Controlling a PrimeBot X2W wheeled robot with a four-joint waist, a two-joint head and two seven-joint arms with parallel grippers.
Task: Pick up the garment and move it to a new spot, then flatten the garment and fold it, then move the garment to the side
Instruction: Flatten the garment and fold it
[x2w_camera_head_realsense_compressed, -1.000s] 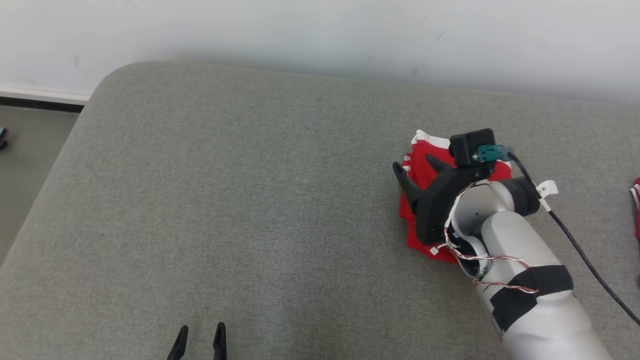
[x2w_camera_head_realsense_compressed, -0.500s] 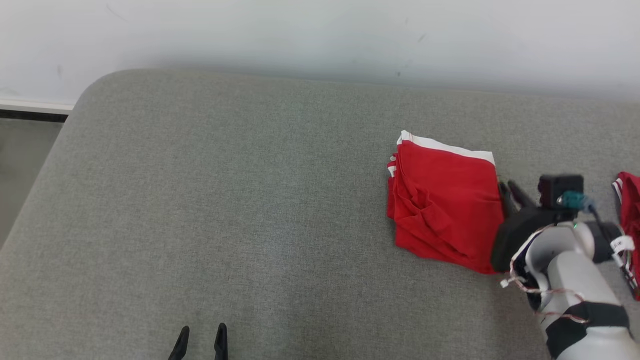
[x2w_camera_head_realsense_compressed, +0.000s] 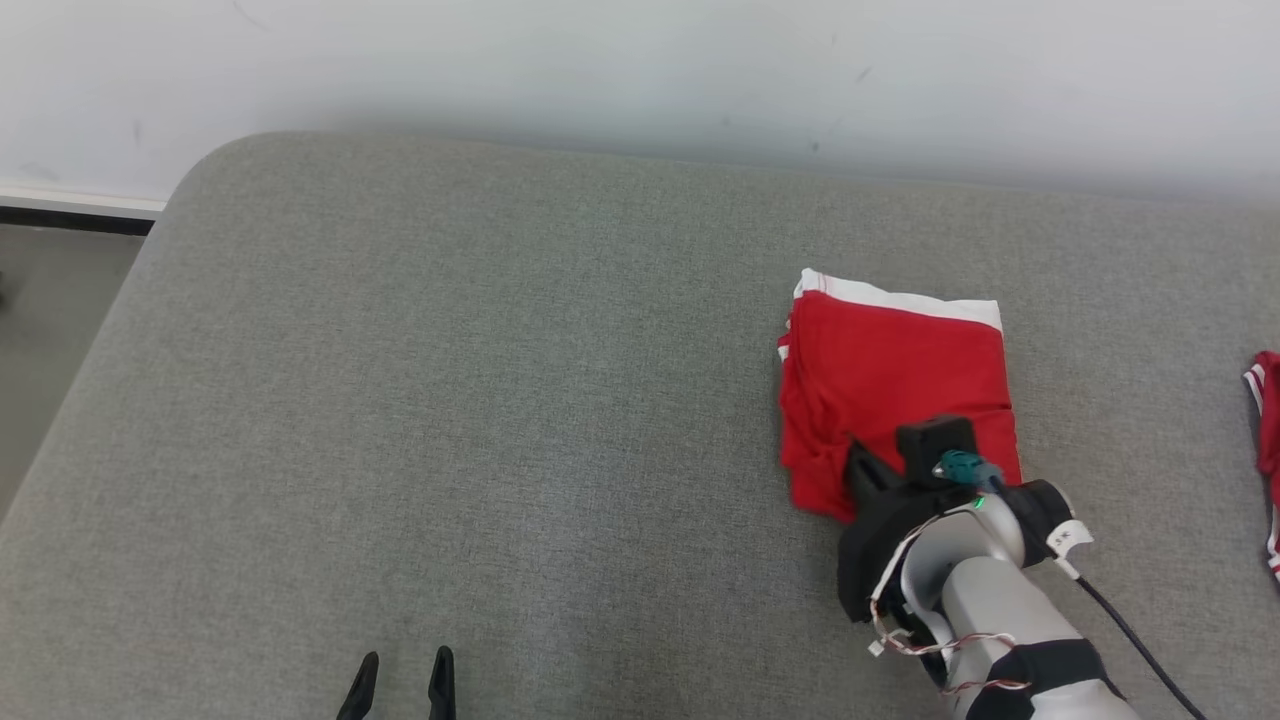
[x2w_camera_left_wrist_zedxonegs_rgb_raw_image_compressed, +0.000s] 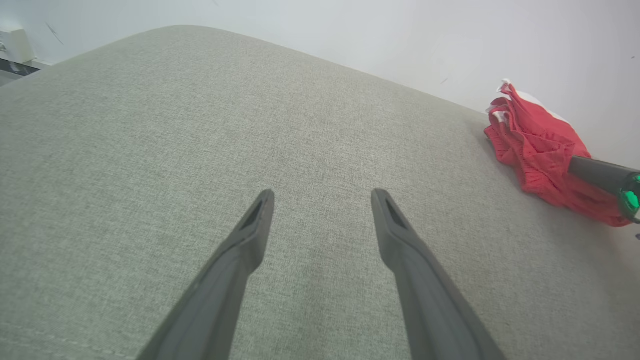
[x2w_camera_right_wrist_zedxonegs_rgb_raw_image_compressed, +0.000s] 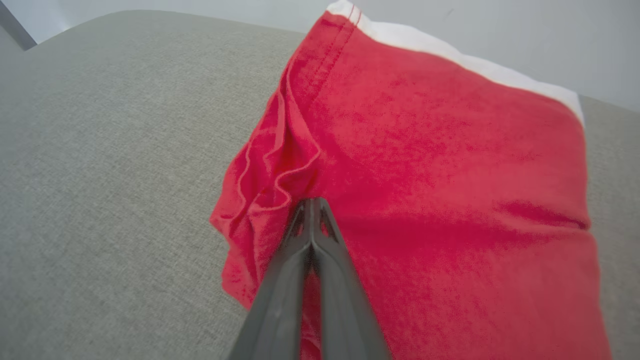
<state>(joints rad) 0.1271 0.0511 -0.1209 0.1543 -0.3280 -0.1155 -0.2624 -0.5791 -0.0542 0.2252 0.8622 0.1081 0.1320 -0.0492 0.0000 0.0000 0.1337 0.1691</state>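
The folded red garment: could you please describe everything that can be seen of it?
The red garment is folded into a rough rectangle, lying flat on the grey cushion toward its right side. It looks like soft knit cloth with a white band along the far edge; its left edge is rumpled into layered folds. The right gripper, shut, lies on its near left part; whether cloth is pinched cannot be told.

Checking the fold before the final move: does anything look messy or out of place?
The folded red garment is rumpled along its left edge, where layers bunch and splay beside the shut right tool; the rest lies flat. Another red item lies at the cushion's right edge.
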